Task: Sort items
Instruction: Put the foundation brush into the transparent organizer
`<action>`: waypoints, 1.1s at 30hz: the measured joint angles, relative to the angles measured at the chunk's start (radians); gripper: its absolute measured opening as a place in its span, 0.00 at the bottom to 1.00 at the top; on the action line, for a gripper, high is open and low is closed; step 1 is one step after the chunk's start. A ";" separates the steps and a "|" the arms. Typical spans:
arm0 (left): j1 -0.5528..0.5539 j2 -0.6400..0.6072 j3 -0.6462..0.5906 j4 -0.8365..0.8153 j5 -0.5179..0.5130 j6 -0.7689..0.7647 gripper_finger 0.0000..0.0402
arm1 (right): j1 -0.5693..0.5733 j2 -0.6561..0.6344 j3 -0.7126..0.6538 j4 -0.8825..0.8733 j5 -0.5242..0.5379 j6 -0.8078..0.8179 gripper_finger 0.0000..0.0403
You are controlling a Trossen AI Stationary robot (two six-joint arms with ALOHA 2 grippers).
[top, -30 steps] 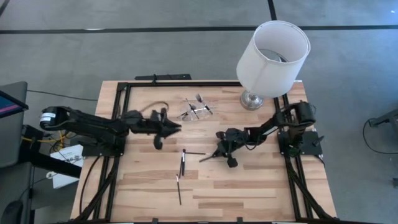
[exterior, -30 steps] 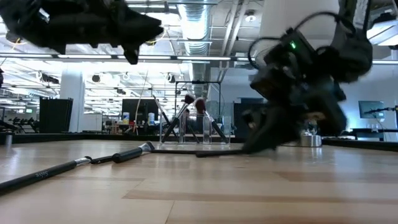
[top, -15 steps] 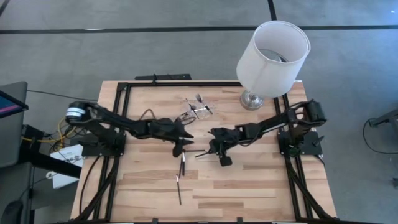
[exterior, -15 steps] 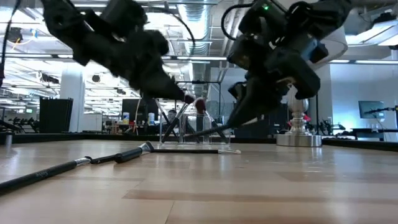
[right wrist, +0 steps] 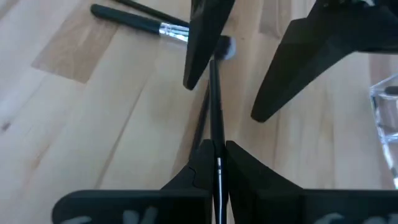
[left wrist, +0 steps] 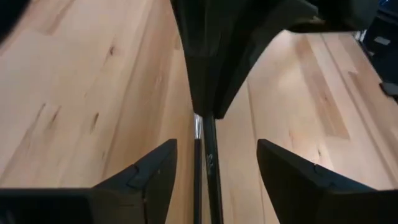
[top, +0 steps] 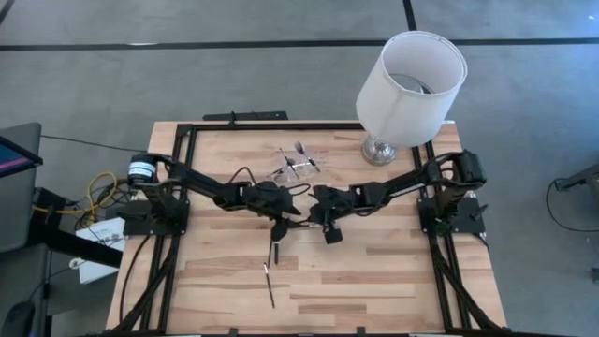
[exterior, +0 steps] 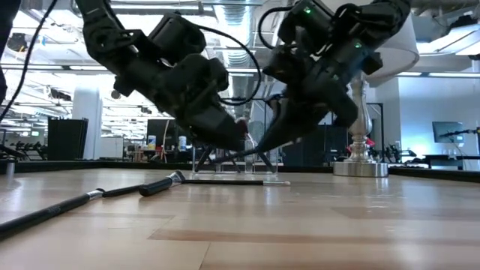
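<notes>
Held brush: a slim black-handled makeup brush lies lengthwise between the two grippers above the middle of the table, its silvery ferrule seen in the right wrist view.
Right gripper: the right gripper has its jaws pinched nearly together on the brush handle, which passes straight through the narrow gap between them.
Left gripper: the left gripper faces the right one head-on, jaws spread wide; the far end of the held brush reaches in between its fingers without visibly touching either.
Meeting point: in the high view the two grippers come tip to tip, left and right, just in front of the clear container.
Brushes on the table: a second brush lies flat on the wood just below the left gripper's jaws; a third, thinner one lies farther toward the near edge, well apart from both jaws.
Clear container: a small clear plastic container stands just behind the grippers, with several brushes standing tilted in it.
Lamp: a white-shaded lamp stands at the far right corner, behind the right arm.
Table: pale wooden planks.
</notes>
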 joint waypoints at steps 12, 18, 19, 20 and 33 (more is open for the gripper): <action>0.008 0.025 0.004 0.004 -0.003 -0.011 0.47 | -0.014 -0.003 0.007 0.045 0.029 -0.059 0.03; 0.008 0.022 0.004 0.017 -0.003 0.002 0.39 | -0.014 -0.003 0.007 0.050 0.029 -0.060 0.06; 0.009 0.022 0.004 0.019 -0.003 0.002 0.37 | -0.014 -0.003 0.007 0.050 0.029 -0.060 0.06; 0.011 0.022 0.004 0.018 -0.003 0.002 0.34 | -0.014 -0.003 0.007 0.054 0.029 -0.060 0.07; 0.045 0.021 0.004 0.019 -0.007 -0.004 0.07 | -0.011 -0.004 0.005 0.111 0.106 -0.060 0.11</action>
